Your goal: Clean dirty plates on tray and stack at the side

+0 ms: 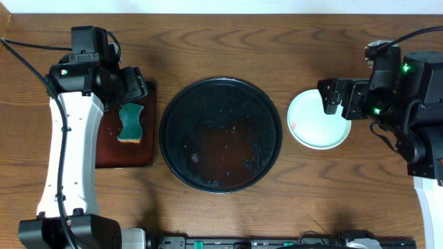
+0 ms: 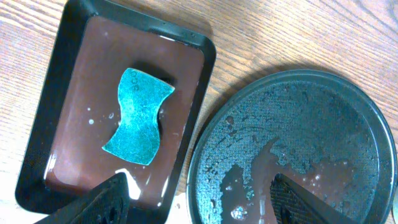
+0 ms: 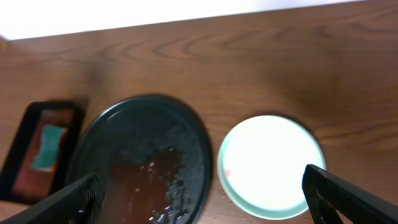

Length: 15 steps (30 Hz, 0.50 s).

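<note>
Left claw [image 2: 198, 190] is hanging with its fingers wide apart, gripping nothing, above the far end of the small rectangular tray [image 1: 104, 149]. A teal sponge [image 1: 130, 123] is lying in brown liquid in the rectangular tray, toward the table's [image 1: 228, 41] left edge. The round black tray is sitting mid-table, holding a brown puddle and droplets. Right claw [image 3: 200, 179] is hovering spread open, empty, over the pale mint plate [image 1: 318, 119]. The plate is resting on the table just right of the round tray, not touching it, and is showing a small red smear by its left rim.
</note>
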Available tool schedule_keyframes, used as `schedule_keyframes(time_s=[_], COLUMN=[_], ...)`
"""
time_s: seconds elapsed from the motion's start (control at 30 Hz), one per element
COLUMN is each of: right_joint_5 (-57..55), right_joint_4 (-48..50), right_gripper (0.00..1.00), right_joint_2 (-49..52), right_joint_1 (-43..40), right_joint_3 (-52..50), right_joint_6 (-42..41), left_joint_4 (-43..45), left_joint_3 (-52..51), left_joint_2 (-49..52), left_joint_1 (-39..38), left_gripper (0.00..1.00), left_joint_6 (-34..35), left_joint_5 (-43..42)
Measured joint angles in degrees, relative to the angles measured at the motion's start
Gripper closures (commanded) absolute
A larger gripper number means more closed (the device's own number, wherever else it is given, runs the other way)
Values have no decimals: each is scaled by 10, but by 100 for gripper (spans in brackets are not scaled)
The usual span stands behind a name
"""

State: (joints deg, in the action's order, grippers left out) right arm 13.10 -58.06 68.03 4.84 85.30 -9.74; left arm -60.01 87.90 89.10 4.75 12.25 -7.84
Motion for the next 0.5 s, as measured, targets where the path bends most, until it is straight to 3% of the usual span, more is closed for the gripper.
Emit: schedule_keyframes(time_s=[0.27, 0.5], right_joint_5=[-90, -112], right_joint_4=[73, 280], right_gripper=[1, 1], right_joint_2=[-65, -240], right_joint_1=[2, -2], right_joint_3=[-54, -307], right_joint_6=[45, 66], left_joint_4=[0, 0], left_joint_3=[0, 0], left_joint_2=[0, 0], left_joint_1=[0, 0], left_gripper=[27, 27], left_joint_6=[0, 0], left_joint_5=[0, -4])
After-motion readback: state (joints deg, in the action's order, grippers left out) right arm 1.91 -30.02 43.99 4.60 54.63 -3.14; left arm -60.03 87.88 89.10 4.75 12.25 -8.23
